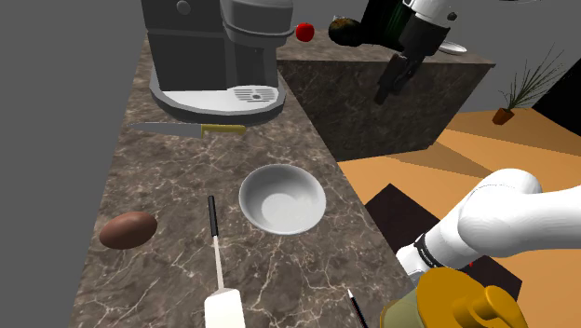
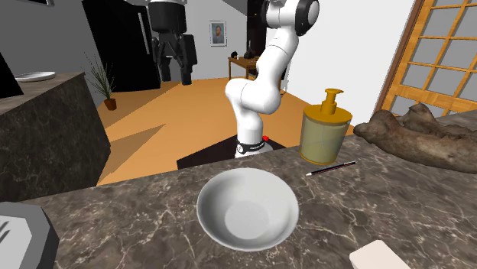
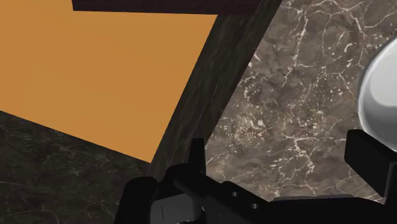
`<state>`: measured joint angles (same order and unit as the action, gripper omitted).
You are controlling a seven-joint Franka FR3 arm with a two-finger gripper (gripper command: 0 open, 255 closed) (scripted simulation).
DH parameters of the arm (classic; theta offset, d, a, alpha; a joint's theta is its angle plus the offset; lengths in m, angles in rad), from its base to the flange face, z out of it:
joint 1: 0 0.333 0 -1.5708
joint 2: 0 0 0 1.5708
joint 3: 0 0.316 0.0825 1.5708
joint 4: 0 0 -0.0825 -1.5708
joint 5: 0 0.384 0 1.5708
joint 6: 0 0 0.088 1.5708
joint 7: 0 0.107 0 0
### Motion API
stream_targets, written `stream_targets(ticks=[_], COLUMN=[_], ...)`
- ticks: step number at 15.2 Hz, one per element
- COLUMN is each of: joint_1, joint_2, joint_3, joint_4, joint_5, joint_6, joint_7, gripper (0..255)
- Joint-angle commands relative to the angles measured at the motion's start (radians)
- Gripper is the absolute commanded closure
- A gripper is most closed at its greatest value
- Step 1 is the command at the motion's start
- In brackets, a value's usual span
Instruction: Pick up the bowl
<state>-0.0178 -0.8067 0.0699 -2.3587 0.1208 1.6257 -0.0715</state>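
Observation:
A white bowl [image 1: 282, 198] sits upright and empty on the dark marble counter [image 1: 158, 177], near its edge on the shoulder view's right. It is large in the second exterior view [image 2: 247, 208], and its rim [image 3: 382, 95] shows past one finger in the wrist view. My black gripper [image 1: 386, 93] hangs high in the air, above the counter near its edge, a little to the side of the bowl. Its fingers stand apart with nothing between them [image 2: 174, 76] [image 3: 283, 162].
A coffee machine [image 1: 219, 47] stands at the counter's far end, with a knife [image 1: 186, 129] in front of it. A brown oval lump [image 1: 128, 229] and a long-handled white tool [image 1: 219, 270] lie beside the bowl. A yellow soap dispenser [image 2: 326, 134] and a pen [image 2: 331, 167] are near the arm's base.

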Motion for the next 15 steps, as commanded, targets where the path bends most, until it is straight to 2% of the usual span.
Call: stream_targets(ticks=[1, 9, 15], joint_1=[0.000, 0.055, 0.135], joint_2=[0.000, -0.051, -0.025], joint_3=[0.000, 0.043, 0.105], joint_4=[0.000, -0.248, -0.387], joint_5=[0.000, 0.227, 0.441], joint_6=[0.000, 0.213, 0.417], joint_7=[0.000, 0.109, 0.166], gripper=[0, 0, 0])
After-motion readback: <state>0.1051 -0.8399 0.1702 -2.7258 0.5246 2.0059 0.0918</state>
